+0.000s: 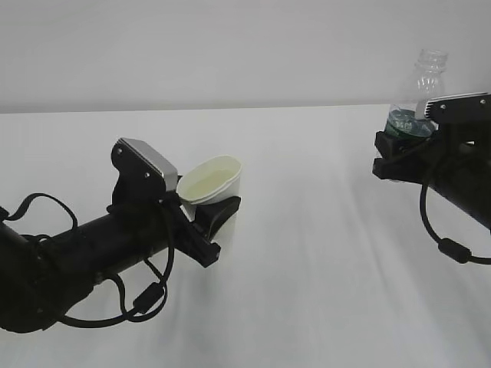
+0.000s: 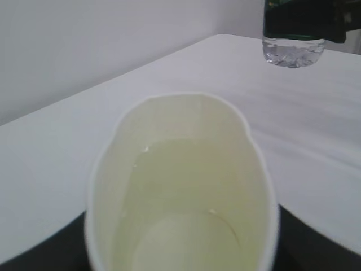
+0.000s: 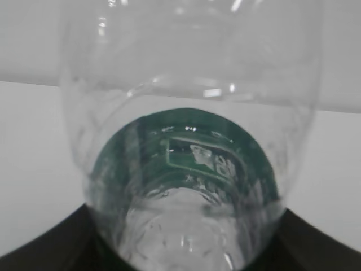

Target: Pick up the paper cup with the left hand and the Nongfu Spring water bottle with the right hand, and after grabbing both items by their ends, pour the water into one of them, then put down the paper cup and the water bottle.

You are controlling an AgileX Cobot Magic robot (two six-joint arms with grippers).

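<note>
The left tool (image 1: 201, 224) grips the cup (image 1: 212, 182), held tilted above the bench (image 1: 307, 268) with water (image 2: 186, 197) inside. The right tool (image 1: 403, 149) grips the bottle (image 1: 418, 96), upright near the bench's right edge. Pouring looks done; next both must be lowered and released.

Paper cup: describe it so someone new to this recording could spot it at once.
On the white table, look left to the left hand, a black arm with a silver-grey plate. Its jaws hold the paper cup, tilted, with the water inside. Unlike the clear, green-labelled Nongfu Spring water bottle at far right, it is opaque, off-white and short.
</note>
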